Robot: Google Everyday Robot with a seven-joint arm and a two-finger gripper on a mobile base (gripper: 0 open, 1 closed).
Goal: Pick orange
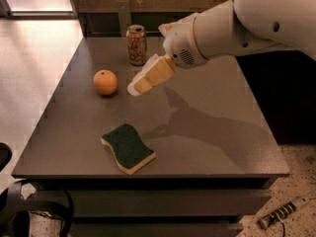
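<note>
The orange [105, 82] is a small round fruit lying on the left part of the dark grey table [212, 112]. My gripper [138, 86] hangs above the table just right of the orange, a short gap away, its cream-coloured fingers pointing down and to the left. The white arm reaches in from the upper right. Nothing is held in the gripper.
An orange-brown patterned drink can [137, 44] stands at the back of the table, behind the gripper. A green and yellow sponge [128, 147] lies near the front edge. The table's left edge drops to a light floor; a dark cabinet stands behind.
</note>
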